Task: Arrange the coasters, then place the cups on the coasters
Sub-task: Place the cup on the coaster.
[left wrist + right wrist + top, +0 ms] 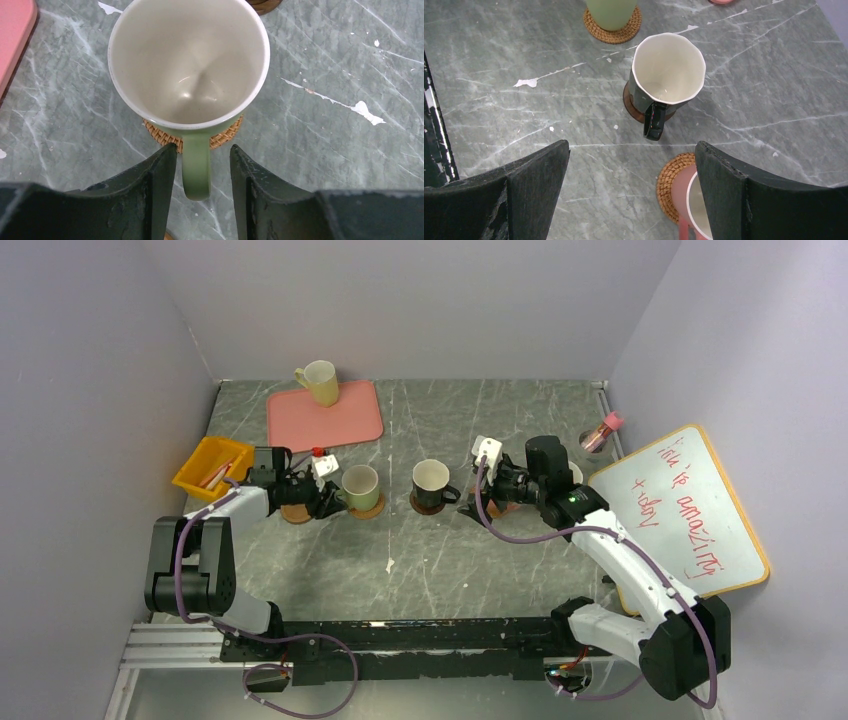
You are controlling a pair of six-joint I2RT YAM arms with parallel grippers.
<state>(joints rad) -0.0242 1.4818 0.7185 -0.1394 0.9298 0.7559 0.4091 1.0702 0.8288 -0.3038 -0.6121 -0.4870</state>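
Release of green mug (pixel 190 65) onto woven coaster (pixel 222 137), as judged
Left gripper (pixel 202 150) stands parted astride the handle (pixel 196 170), not clamping it. Mug rests on its coaster at 12 o'clock, handle toward 6 o'clock. Widen evenly, then retreat straight toward 6 o'clock, never nudging the handle.

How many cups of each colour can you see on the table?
yellow cup: 1
green cup: 1
black cup: 1
pink cup: 1
partly hidden cup, colour unclear: 1
Total: 5 cups in view. The right arm may hide more.
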